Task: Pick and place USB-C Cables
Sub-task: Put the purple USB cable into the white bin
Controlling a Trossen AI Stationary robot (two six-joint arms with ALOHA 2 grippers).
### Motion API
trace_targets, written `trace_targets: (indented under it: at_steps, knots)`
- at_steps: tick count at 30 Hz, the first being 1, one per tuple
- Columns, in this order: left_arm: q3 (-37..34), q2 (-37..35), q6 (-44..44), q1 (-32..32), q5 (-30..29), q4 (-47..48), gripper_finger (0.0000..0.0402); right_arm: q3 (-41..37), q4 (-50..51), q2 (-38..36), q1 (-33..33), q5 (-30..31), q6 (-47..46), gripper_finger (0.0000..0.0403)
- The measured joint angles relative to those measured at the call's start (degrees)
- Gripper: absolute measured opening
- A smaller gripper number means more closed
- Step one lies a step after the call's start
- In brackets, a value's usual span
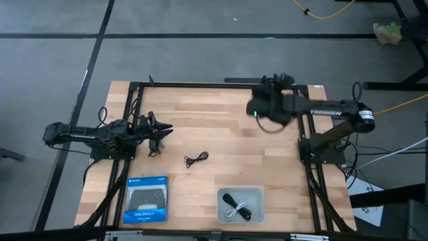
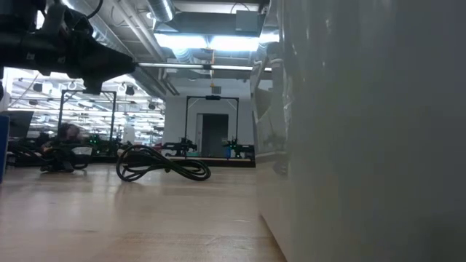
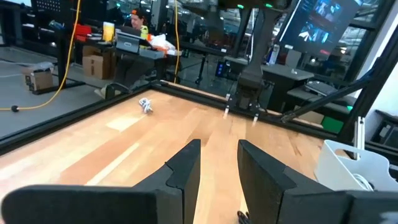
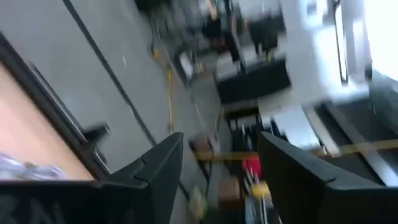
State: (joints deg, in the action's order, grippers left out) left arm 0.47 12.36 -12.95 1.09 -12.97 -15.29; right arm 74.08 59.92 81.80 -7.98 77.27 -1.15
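White bin [image 1: 223,196], near desk [image 1: 221,120] edge: holds two USB-C cables, one black cable [image 1: 231,199] and one whitish cable [image 1: 235,214], lying side by side and touching.

Loose black cable [image 1: 196,158]: thin, loosely coiled bundle with ends trailing, flat on the bare wood; ahead of and a little to the right of the left gripper [image 1: 160,134], well apart from the right gripper [image 1: 257,107].

Pale cable [image 3: 145,104]: small light bundle on the far part of the desk, near the right arm's base rail.

Blue box [image 1: 146,198]: beside the bin, apart from it.

Left gripper: fingers [image 3: 183,168] narrowly parted, nothing held. Right gripper [image 4: 214,165]: raised, fingers apart, nothing held.
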Motion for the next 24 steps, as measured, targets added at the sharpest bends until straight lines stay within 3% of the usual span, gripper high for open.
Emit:
trace_targets:
  at_steps: [5, 11, 15, 18, 24]
  knots:
    - [0.00, 0.00, 0.00, 0.01, -0.02, -0.02, 0.0099, -0.04, -3.79, 0.02, -12.40, -9.22, 4.82, 0.0212]
    - [0.00, 0.00, 0.02, 0.02, -0.02, -0.04, 0.0099, -0.09, -18.45, 0.28, -26.62, -37.21, 13.46, 0.0212]
    - [0.00, 0.00, 0.00, 0.01, -0.04, -0.06, 0.0099, -0.09, -27.12, 0.33, -34.23, -48.27, 16.83, 0.0212]
    - [0.00, 0.02, 0.02, 0.00, -0.04, -0.06, 0.0099, -0.09, -29.69, 0.33, -39.49, -56.23, 16.86, 0.0212]
    - [0.00, 0.00, 0.02, 0.01, -0.21, -0.08, 0.0099, -0.09, -27.59, 2.59, -46.91, -78.89, 14.35, 0.0212]
